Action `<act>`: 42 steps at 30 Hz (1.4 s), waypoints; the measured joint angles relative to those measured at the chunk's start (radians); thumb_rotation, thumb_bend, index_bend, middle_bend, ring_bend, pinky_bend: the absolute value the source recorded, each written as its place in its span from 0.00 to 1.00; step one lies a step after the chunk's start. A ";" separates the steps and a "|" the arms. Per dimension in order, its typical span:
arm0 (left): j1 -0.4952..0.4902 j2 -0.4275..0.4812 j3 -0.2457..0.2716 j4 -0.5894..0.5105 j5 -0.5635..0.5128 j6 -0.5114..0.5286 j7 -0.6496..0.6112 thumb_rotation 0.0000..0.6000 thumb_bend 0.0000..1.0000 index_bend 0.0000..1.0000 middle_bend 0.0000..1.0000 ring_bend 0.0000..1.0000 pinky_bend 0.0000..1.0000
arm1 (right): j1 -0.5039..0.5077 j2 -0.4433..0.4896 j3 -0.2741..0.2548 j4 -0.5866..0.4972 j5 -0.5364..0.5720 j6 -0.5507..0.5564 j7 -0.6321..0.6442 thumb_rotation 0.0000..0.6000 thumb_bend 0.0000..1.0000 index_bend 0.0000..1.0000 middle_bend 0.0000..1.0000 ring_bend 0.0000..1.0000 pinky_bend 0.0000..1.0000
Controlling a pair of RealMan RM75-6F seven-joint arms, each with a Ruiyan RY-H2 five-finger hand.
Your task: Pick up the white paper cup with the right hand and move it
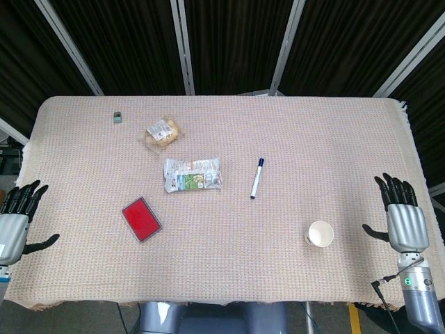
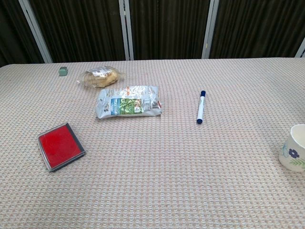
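The white paper cup stands upright near the table's front right; in the chest view the cup shows a blue flower print at the right edge. My right hand hovers to the right of the cup, apart from it, fingers spread and holding nothing. My left hand is at the table's left edge, fingers also spread and empty. Neither hand appears in the chest view.
A blue-capped marker lies mid-table. Left of it lie a silver snack packet, a clear bag of pastry, a red flat box and a small green eraser. The woven cloth covers the table.
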 measured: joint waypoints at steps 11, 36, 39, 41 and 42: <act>0.001 -0.001 0.000 0.001 0.000 0.002 0.000 1.00 0.10 0.00 0.00 0.00 0.00 | -0.002 0.003 -0.001 -0.004 -0.007 0.006 0.004 1.00 0.00 0.05 0.00 0.00 0.00; 0.000 -0.004 -0.002 -0.002 -0.008 0.001 0.016 1.00 0.10 0.00 0.00 0.00 0.00 | -0.003 0.227 -0.125 -0.330 -0.178 -0.106 0.024 1.00 0.00 0.10 0.00 0.00 0.00; 0.000 -0.005 -0.002 -0.002 -0.007 0.002 0.018 1.00 0.10 0.00 0.00 0.00 0.00 | 0.008 0.234 -0.140 -0.344 -0.175 -0.152 0.023 1.00 0.00 0.14 0.00 0.00 0.00; 0.000 -0.005 -0.003 -0.002 -0.008 0.002 0.019 1.00 0.10 0.00 0.00 0.00 0.00 | 0.020 0.235 -0.144 -0.346 -0.165 -0.182 0.023 1.00 0.00 0.16 0.00 0.00 0.00; 0.000 -0.005 -0.002 -0.003 -0.008 0.002 0.020 1.00 0.10 0.00 0.00 0.00 0.00 | 0.026 0.233 -0.144 -0.345 -0.158 -0.192 0.022 1.00 0.00 0.17 0.00 0.00 0.00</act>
